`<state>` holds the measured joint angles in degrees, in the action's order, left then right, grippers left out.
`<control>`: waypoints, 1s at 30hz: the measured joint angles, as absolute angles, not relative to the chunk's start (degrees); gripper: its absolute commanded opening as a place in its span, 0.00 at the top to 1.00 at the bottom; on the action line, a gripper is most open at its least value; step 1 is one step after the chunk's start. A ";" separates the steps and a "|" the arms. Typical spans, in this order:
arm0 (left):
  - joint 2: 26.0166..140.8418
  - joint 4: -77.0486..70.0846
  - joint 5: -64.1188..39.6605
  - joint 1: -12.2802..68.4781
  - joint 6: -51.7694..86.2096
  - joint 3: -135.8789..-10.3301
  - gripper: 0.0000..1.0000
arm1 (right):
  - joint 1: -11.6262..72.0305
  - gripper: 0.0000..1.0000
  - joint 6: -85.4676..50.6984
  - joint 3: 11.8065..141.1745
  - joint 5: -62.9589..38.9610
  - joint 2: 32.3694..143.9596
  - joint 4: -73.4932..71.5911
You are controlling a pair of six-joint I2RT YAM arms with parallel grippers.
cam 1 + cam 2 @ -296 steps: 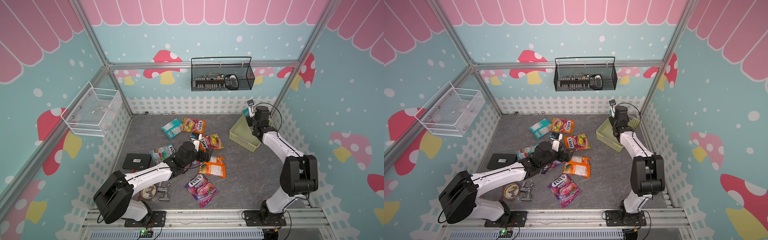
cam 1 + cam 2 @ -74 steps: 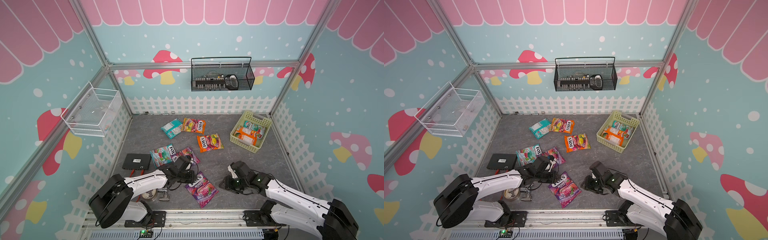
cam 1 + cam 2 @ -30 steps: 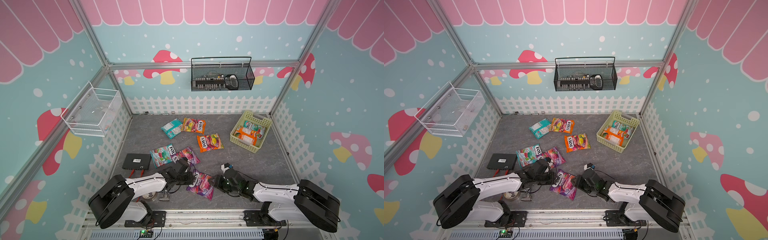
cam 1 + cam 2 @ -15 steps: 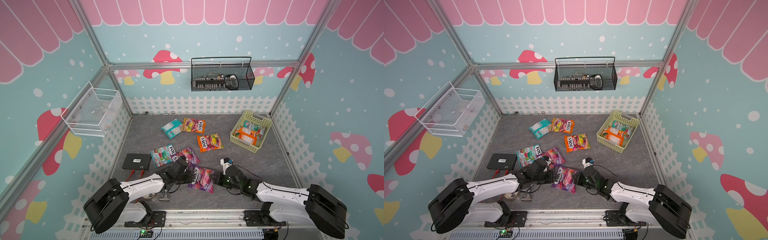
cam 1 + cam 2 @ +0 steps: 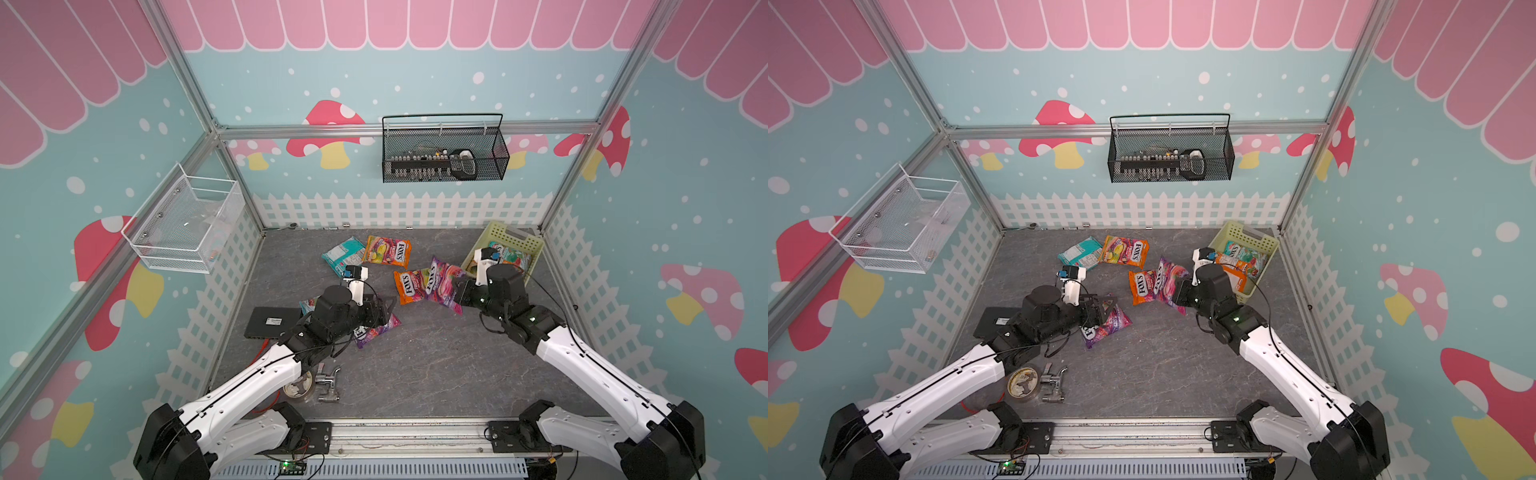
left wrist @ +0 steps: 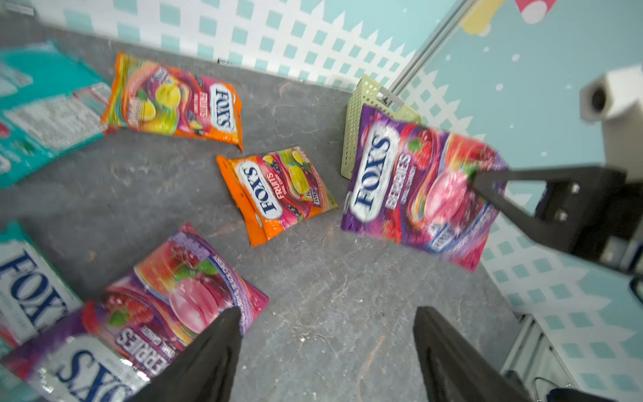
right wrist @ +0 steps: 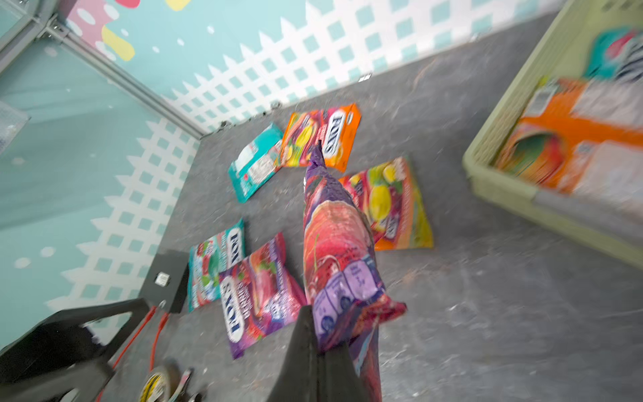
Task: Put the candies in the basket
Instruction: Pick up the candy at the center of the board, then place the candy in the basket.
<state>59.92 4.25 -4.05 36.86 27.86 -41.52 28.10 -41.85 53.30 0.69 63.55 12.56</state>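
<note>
A purple FOX'S BERRIES bag (image 5: 439, 284) clamped in the right gripper (image 5: 456, 292) (lifted off the floor (image 5: 415, 365)) just beside the basket (image 5: 510, 236), orange FOX'S FRUITS bag (image 6: 278, 195) near the basket, left gripper (image 6: 325, 327) spread wide and empty over a second BERRIES bag (image 6: 181, 296) well apart from the basket

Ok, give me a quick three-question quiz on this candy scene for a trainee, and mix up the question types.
1. True or false: the right gripper holds a purple candy bag clear of the floor.
2. The left gripper is: A) open, beside a second purple bag lying on the floor; B) shut on that bag; C) shut on nothing.
3. Which colours of bag show inside the basket?
Key: 1 true; 2 A; 3 an orange bag and a teal bag.
</note>
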 measured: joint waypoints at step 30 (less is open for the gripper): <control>60.42 -7.29 -10.94 36.93 22.28 -34.15 0.01 | -7.81 1.00 -23.79 81.52 -8.56 102.91 8.14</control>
<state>60.42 -7.29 -10.94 36.93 22.28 -34.15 -7.81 -23.79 81.52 -8.56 102.91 8.14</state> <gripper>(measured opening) 0.993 0.050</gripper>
